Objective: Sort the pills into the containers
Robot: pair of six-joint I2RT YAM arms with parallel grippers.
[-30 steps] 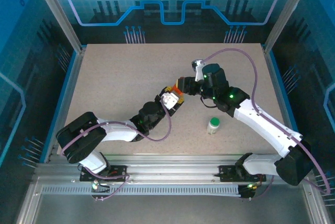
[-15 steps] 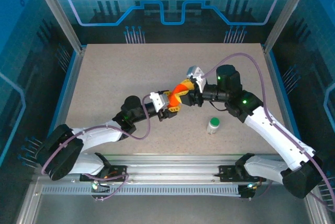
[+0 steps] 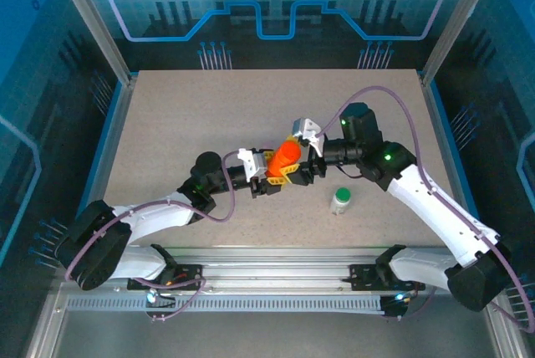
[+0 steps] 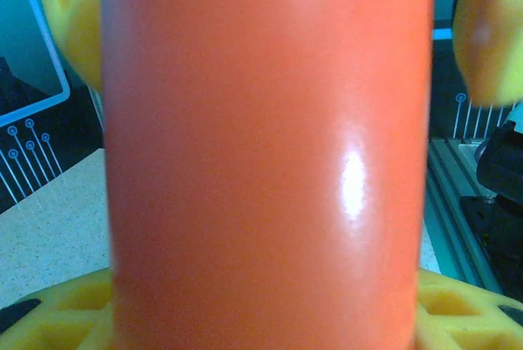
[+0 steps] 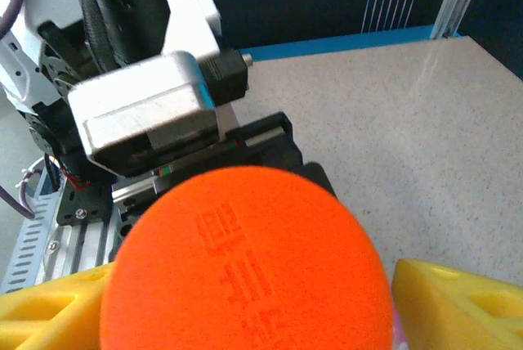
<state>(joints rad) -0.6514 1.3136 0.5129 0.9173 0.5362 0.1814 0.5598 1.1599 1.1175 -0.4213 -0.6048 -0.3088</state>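
Our left hand point(image 3: 276, 174) grips the orange cylindrical plastic bottle point(image 3: 285, 155). The right hand point(image 3: 306, 161) beside it is opening, not gripping. Hold it steady.

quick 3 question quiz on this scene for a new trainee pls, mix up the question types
1. True or false: the orange bottle lies flat on the table.
2. Which arm's gripper is clamped on the orange bottle's sides? A the left, B the right, C neither.
3. Short answer: what stands by itself on the table, near the right arm?

Key
1. False: it is held up off the table, tilted, between the two arms.
2. A: the left gripper has it between its yellow fingers.
3. The small green-capped bottle.
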